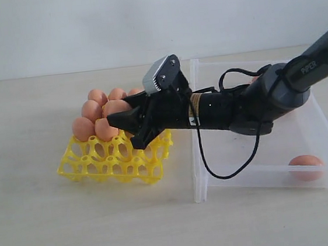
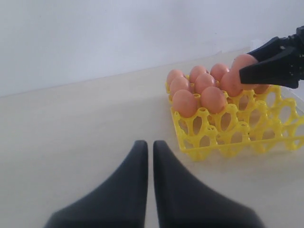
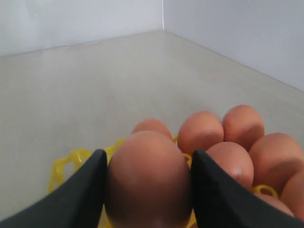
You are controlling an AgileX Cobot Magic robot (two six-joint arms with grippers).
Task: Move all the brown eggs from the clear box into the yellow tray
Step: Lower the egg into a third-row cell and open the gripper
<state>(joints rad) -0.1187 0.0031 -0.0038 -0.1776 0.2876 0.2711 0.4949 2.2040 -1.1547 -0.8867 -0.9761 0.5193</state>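
My right gripper [image 1: 122,112] reaches across from the clear box [image 1: 199,172] and hangs over the yellow tray [image 1: 112,163]. It is shut on a brown egg [image 1: 114,108]. In the right wrist view that egg [image 3: 148,183] fills the gap between the two black fingers [image 3: 85,190] of the gripper [image 3: 148,153]. Several brown eggs [image 1: 92,110] sit in the tray's far and left cups; the near cups are empty. One brown egg [image 1: 305,167] lies in the box's near right corner. My left gripper [image 2: 149,143] is shut on nothing, high over the table beside the tray [image 2: 228,142].
The right arm [image 1: 255,98] and its black cable [image 1: 216,170] cross the box's left wall. The box's floor behind the arm is partly hidden. A pale wall runs along the far edge of the table.
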